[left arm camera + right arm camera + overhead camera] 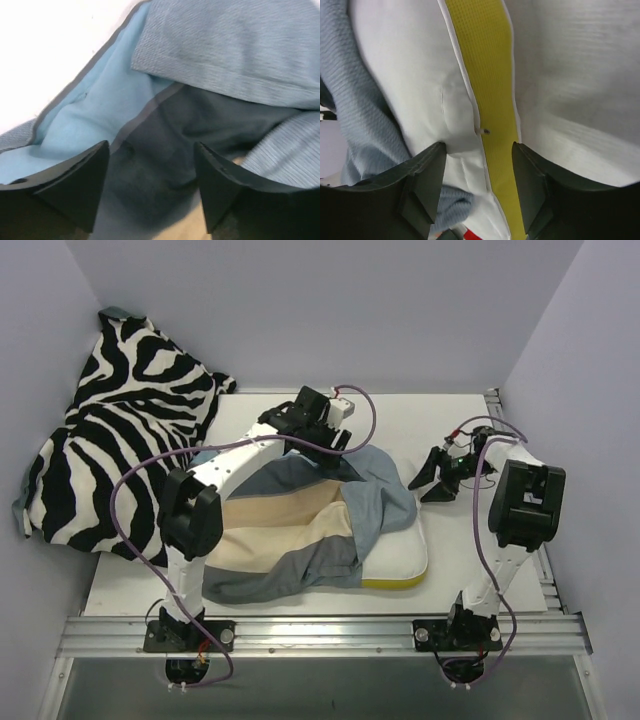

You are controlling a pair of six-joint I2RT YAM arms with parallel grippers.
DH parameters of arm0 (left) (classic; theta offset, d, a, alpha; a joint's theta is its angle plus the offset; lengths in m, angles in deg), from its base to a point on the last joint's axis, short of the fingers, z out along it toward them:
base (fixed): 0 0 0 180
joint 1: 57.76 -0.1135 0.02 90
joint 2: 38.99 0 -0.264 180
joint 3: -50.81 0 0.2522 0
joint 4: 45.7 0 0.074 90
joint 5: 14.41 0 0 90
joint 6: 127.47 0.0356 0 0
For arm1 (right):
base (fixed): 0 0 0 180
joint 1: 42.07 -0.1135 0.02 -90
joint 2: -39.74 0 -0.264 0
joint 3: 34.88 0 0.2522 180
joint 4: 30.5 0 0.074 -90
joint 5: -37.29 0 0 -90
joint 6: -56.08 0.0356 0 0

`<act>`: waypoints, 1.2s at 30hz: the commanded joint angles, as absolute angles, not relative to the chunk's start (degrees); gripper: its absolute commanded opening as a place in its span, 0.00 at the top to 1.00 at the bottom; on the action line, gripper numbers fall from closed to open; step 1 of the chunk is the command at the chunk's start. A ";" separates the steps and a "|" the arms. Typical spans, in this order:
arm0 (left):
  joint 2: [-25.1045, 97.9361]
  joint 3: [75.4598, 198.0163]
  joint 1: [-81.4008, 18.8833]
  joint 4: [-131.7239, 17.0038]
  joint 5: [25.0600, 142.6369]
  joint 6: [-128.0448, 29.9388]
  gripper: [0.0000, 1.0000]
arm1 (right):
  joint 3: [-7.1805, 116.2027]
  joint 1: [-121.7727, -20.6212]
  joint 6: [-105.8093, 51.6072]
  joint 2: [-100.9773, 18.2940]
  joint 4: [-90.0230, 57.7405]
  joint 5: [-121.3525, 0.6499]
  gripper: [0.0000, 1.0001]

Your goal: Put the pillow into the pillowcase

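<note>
The cream pillow (398, 558) lies at mid-table with its yellow edge toward the front. The pillowcase (290, 530) covers its left part, showing tan, cream and slate stripes with a grey-blue flap on the right. My left gripper (325, 450) hovers over the pillowcase's far edge. In the left wrist view it (150, 170) is open and empty above the light-blue and slate cloth (165, 125). My right gripper (428, 480) is open at the pillow's far right corner. In the right wrist view it (479, 165) straddles the pillow (410, 65) at its yellow edge (485, 65), with the grey-blue pillowcase cloth (355, 100) to the left.
A black-and-white zebra-print cloth (120, 440) is heaped at the far left against the wall. The white table (470, 420) has metal rails at its front and right edges. Walls close in on three sides.
</note>
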State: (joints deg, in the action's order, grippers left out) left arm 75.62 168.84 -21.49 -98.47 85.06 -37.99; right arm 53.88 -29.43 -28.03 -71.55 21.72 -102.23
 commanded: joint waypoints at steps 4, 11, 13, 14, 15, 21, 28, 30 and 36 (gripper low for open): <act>85.19 175.55 -21.55 -98.84 90.50 -39.50 0.65 | 51.65 -32.66 -23.46 -74.43 18.07 -103.33 0.64; 100.81 208.00 -11.12 -100.86 120.48 -38.26 1.00 | 47.79 -34.86 -19.52 -72.50 14.39 -110.89 1.00; 103.03 215.35 -8.29 -99.64 127.51 -38.96 1.00 | 47.17 -34.95 -17.84 -71.18 13.15 -111.86 1.00; 103.56 217.91 -6.36 -98.41 129.27 -39.49 1.00 | 47.17 -34.95 -15.74 -70.66 11.49 -112.56 1.00; 103.22 216.89 -5.65 -95.35 130.25 -40.71 1.00 | 47.17 -34.86 -14.59 -70.22 10.61 -112.82 1.00; 96.19 201.87 -9.49 -91.11 117.63 -36.26 0.51 | 50.06 -32.67 -7.30 -69.15 3.58 -111.69 1.00; 82.24 191.54 -20.47 -98.04 100.20 -28.43 0.03 | 46.56 -27.14 -2.36 -66.35 -2.68 -108.17 1.00; 73.01 183.35 -21.37 -100.49 97.31 -25.63 0.03 | 43.32 -25.03 -3.59 -64.25 -1.80 -108.61 1.00; 51.29 146.09 -17.59 -102.79 89.31 -26.83 0.03 | 37.95 -23.26 -15.10 -59.67 9.53 -107.29 1.00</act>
State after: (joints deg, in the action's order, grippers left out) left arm 58.74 157.84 -23.26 -99.19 94.09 -27.58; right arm 39.39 -23.37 -9.60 -64.09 2.44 -106.66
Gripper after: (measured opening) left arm 0.974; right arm 0.074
